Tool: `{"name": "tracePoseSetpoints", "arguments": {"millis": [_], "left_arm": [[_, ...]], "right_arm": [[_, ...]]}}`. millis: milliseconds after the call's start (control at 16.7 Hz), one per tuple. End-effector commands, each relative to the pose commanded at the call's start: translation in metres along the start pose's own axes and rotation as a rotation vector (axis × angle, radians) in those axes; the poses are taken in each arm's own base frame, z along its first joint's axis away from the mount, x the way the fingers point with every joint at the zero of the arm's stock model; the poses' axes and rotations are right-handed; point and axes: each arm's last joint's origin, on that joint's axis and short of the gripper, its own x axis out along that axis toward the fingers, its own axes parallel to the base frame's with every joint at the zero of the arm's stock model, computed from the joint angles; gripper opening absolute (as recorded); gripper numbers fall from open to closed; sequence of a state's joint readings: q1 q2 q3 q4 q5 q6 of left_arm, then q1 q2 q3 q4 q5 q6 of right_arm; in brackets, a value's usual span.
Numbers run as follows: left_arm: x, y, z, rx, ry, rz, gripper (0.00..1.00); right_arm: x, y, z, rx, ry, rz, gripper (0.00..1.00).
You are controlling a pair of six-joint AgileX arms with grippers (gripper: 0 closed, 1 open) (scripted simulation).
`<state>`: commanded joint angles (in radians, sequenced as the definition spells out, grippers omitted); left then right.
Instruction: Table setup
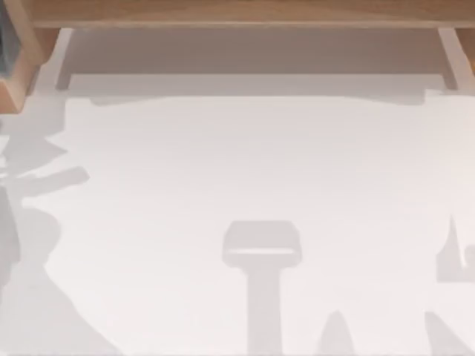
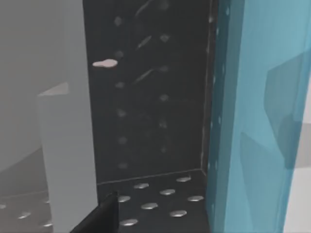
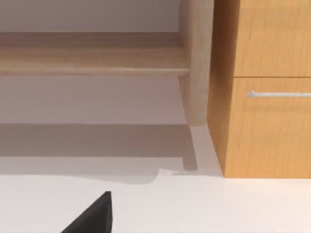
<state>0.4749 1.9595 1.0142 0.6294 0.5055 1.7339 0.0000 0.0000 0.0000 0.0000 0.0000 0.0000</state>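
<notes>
Inside a dark dotted rack (image 2: 160, 121) beside a blue panel (image 2: 257, 107) sits my left gripper (image 2: 104, 216); grip state unclear; right gripper (image 3: 95, 213) over bare white tabletop (image 1: 245, 163) facing a wooden cabinet (image 3: 262, 97); no tableware identifiable; advance slowly, avoiding walls.

Simulated kitchen: white table (image 1: 260, 163), wooden drawer cabinet (image 3: 267, 97).

**White table, dark studded compartment**

We see the white table (image 1: 252, 170) lying flat, crossed by soft grey shadows, its far edge running under a wooden shelf (image 1: 245, 13). In our left wrist view a dark studded compartment (image 2: 150, 107) stands between an upright grey slab (image 2: 65, 145) and a teal translucent wall (image 2: 257, 97).
</notes>
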Motion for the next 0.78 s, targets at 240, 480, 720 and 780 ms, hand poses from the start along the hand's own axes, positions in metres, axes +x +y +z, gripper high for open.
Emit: {"name": "tracePoseSetpoints", "arguments": {"millis": [240,480,720,780], "left_arm": [[-0.005,0.001,-0.001,0.003,0.004,0.008,1.0],[-0.03,0.001,-0.002,0.01,0.011,0.024,1.0],[-0.049,-0.013,0.0,0.0,0.003,0.001,1.0],[-0.049,-0.013,0.0,-0.001,0.002,0.0,1.0]], "right_arm": [[0.0,0.0,0.0,0.0,0.0,0.0,1.0],[0.0,0.0,0.0,0.0,0.0,0.0,1.0],[0.0,0.0,0.0,0.0,0.0,0.0,1.0],[0.0,0.0,0.0,0.0,0.0,0.0,1.0]]}}
